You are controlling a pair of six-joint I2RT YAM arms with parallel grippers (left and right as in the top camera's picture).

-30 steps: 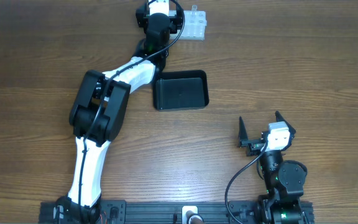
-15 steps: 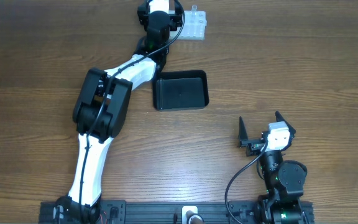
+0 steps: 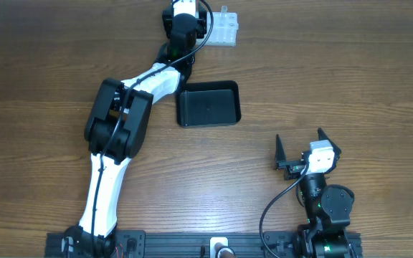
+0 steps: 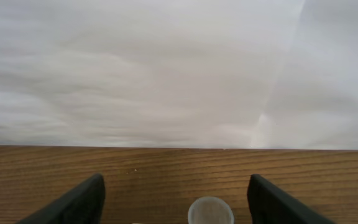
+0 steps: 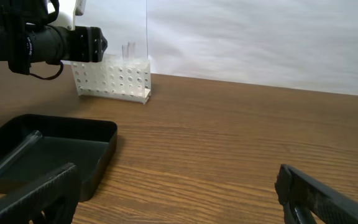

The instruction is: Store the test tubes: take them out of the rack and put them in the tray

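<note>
The white test tube rack [image 3: 224, 29] stands at the table's far edge, with clear tubes [image 5: 129, 50] sticking up from it. My left gripper [image 3: 185, 20] hangs just left of the rack. In the left wrist view the left gripper [image 4: 176, 193] is open, and the round rim of a tube [image 4: 210, 211] shows between its fingers without touching them. The black tray [image 3: 208, 104] lies nearer, in the middle of the table; a pale streak [image 5: 17, 152] inside may be a clear tube. My right gripper [image 3: 299, 136] rests open near its base, holding nothing.
The left arm [image 3: 117, 125] stretches diagonally from the bottom left to the rack and passes the tray's left corner. A white wall [image 4: 166, 68] rises right behind the table's far edge. Bare wood lies between the tray and the right gripper [image 5: 178, 180].
The left gripper has closed a little beside the rack. The right arm, rack and tray have not moved.
</note>
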